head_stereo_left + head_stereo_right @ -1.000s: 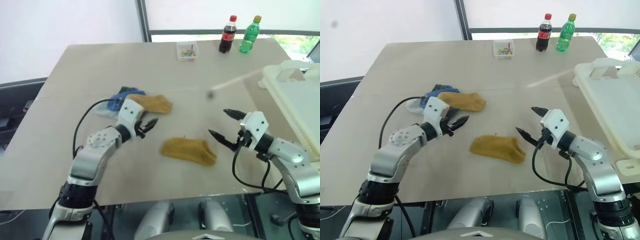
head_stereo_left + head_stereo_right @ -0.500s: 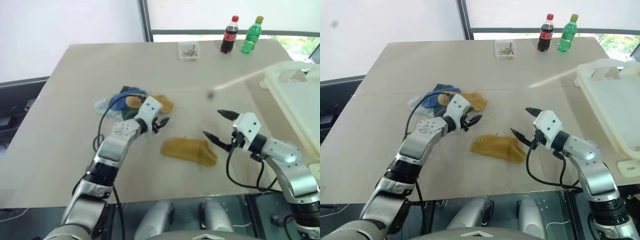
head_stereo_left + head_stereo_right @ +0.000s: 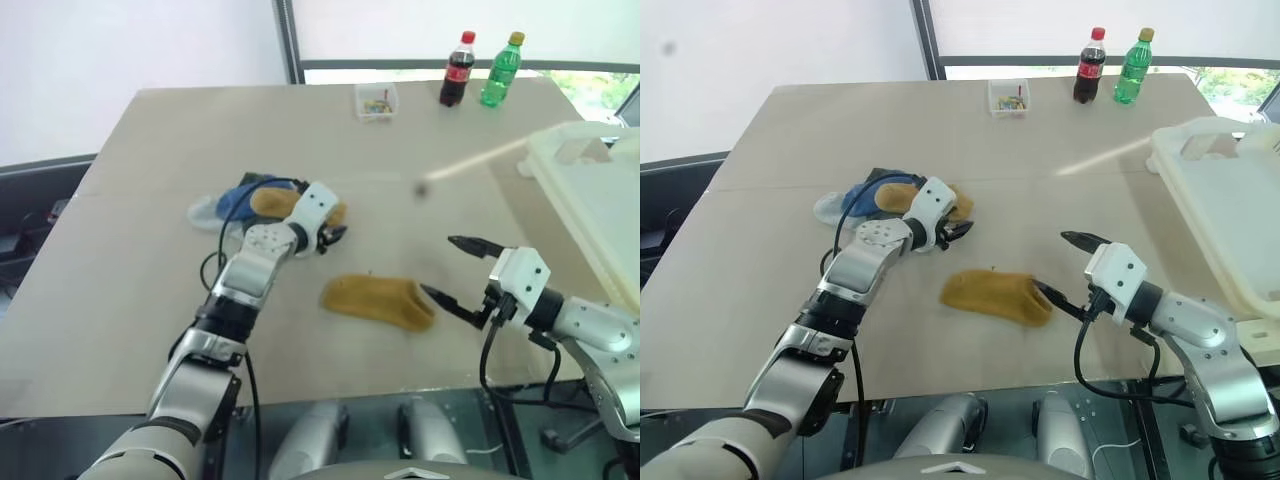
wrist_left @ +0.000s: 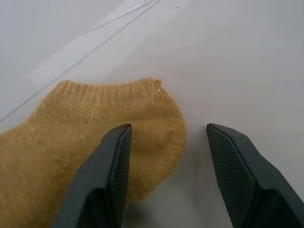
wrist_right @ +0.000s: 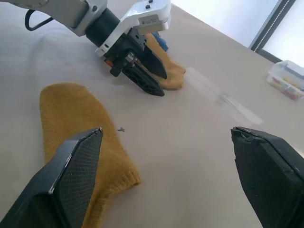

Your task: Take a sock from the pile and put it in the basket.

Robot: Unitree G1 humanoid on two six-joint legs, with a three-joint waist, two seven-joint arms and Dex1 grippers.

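Left gripper [image 3: 333, 236] hangs at the near edge of the pile [image 3: 262, 203], its fingers partly spread over the cuff of a mustard sock [image 4: 90, 142], one finger [image 4: 111, 164] above the fabric, the other [image 4: 237, 175] over bare table [image 3: 150, 290]; nothing is pinched yet; closing there may catch only the cuff edge, so the sock could slip out, or drag the blue sock along; right gripper [image 3: 456, 272] stands wide open and empty just beside a second mustard sock [image 3: 378, 300] lying apart from the pile; the basket [image 3: 590, 195] sits at the table's right edge, well away from the pile.
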